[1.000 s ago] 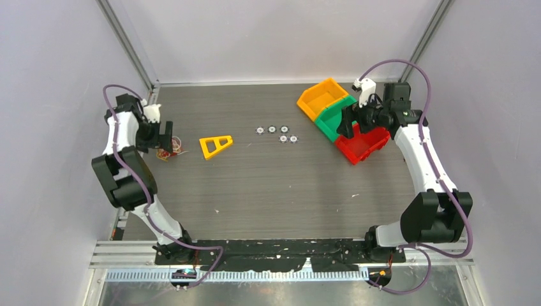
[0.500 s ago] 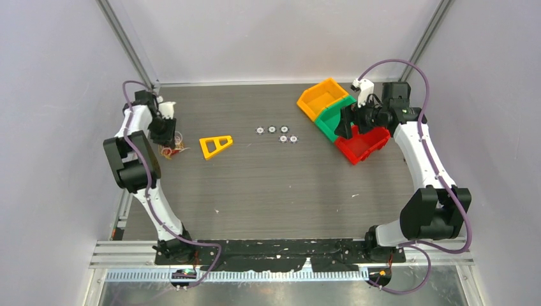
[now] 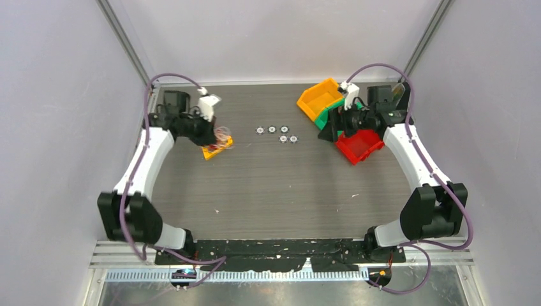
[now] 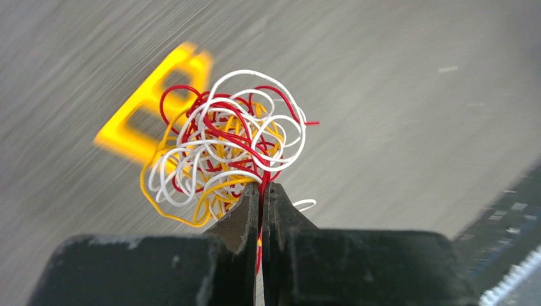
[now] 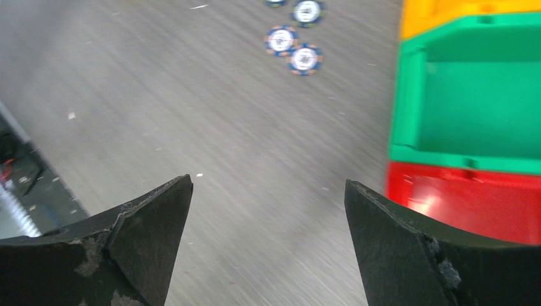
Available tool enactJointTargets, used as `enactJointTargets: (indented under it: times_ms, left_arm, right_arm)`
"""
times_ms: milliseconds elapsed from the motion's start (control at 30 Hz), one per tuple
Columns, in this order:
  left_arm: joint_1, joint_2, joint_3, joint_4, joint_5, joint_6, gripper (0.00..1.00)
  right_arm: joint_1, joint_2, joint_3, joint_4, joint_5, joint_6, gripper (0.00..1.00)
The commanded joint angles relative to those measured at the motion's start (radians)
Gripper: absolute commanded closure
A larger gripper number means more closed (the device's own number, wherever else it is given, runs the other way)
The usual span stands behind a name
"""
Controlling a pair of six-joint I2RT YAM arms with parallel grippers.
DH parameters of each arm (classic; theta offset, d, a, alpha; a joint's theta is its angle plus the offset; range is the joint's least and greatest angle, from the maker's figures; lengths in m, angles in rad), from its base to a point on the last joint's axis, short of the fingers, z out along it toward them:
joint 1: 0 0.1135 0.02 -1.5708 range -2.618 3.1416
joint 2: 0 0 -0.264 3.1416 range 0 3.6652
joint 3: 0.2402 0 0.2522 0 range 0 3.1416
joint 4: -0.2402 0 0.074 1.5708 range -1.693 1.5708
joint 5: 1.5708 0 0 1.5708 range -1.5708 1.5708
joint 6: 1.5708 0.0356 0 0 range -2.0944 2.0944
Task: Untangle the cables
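Between the pressed-together tips of your left gripper [image 4: 261, 191] sit the cables [image 4: 223, 150]. They form a single loose ball of thin white, red and yellow-orange wire, looped through itself. It is pinched at its lower edge, where a red strand and a yellow one run down into the slit between the jaws. From the left wrist view the ball bulges away from the fingers, and one white loop pokes out just to the right of them. It seems to hang clear of the table [image 4: 395, 95], though the blur behind it leaves you unsure. Behind the tangle lies the yellow triangular frame [image 4: 121, 135], partly covered by it. From above you find the bundle in the far left part of the table, right over that frame. Further right, near the middle of the far side, five small discs [image 3: 276, 133] lie in a loose cluster. Beyond them, on the far right, stand the orange bin [image 3: 319, 95], the green bin [image 5: 485, 95] and the red bin [image 3: 360, 145], touching one another. Your right gripper [image 5: 268, 183] hovers beside the bins with its jaws spread wide and nothing between them.
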Motion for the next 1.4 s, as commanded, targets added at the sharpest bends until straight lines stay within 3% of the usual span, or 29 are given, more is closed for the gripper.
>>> enactJointTargets:
  times_ms: [0,133,267,367,567,633,667,700,733,800,1067,1233,1267,1333,1367]
  left_arm:
    - [-0.213,-0.142,-0.074,0.137,0.214,-0.184,1.00]
    - [-0.350,-0.129,-0.040,0.177,0.284,-0.271,1.00]
    - [-0.402,-0.087,-0.001,0.251,0.381,-0.361,1.00]
    - [-0.428,-0.074,0.032,0.277,0.427,-0.378,1.00]
    - [-0.427,-0.169,-0.053,0.430,0.444,-0.422,1.00]
    - [-0.412,-0.190,-0.051,0.409,0.444,-0.412,1.00]
    - [-0.394,-0.202,-0.051,0.400,0.454,-0.416,1.00]
    - [-0.371,-0.212,-0.052,0.389,0.462,-0.422,1.00]
    - [-0.343,-0.225,-0.052,0.372,0.466,-0.418,1.00]
    - [-0.266,-0.253,-0.058,0.320,0.474,-0.399,1.00]
    - [0.062,-0.274,-0.051,-0.006,0.441,-0.104,1.00]
    - [0.048,-0.273,-0.142,-0.045,0.406,0.022,1.00]
    - [0.037,-0.275,-0.161,-0.020,0.407,0.013,0.95]
    - [-0.026,-0.271,-0.156,0.000,0.415,-0.002,0.45]
    - [-0.059,-0.271,-0.148,0.023,0.416,-0.024,0.26]
  right_arm:
    - [0.125,-0.014,-0.021,0.113,-0.146,0.084,0.05]
    - [0.261,-0.015,-0.020,0.224,-0.153,0.143,0.05]
    - [0.373,-0.034,-0.072,0.426,-0.162,0.211,0.05]
    - [0.449,-0.019,-0.086,0.470,-0.159,0.215,0.05]
    - [0.502,0.054,-0.090,0.470,-0.128,0.126,0.04]
    - [0.501,0.060,-0.079,0.440,-0.106,0.087,0.31]
    - [0.499,0.059,-0.078,0.412,-0.097,0.072,0.53]
    - [0.489,0.053,-0.079,0.397,-0.077,0.045,0.63]
    - [0.482,0.050,-0.080,0.365,-0.064,0.037,0.80]
    - [0.442,0.037,-0.088,0.308,-0.039,0.009,0.93]
    - [0.227,-0.022,-0.142,0.089,-0.010,-0.151,0.95]
    - [0.241,-0.043,-0.134,0.130,-0.092,-0.096,0.95]
    - [0.260,-0.039,-0.125,0.136,-0.109,-0.078,0.95]
    - [0.301,-0.035,-0.090,0.146,-0.122,-0.070,0.95]
    - [0.315,-0.035,-0.083,0.151,-0.126,-0.069,0.94]
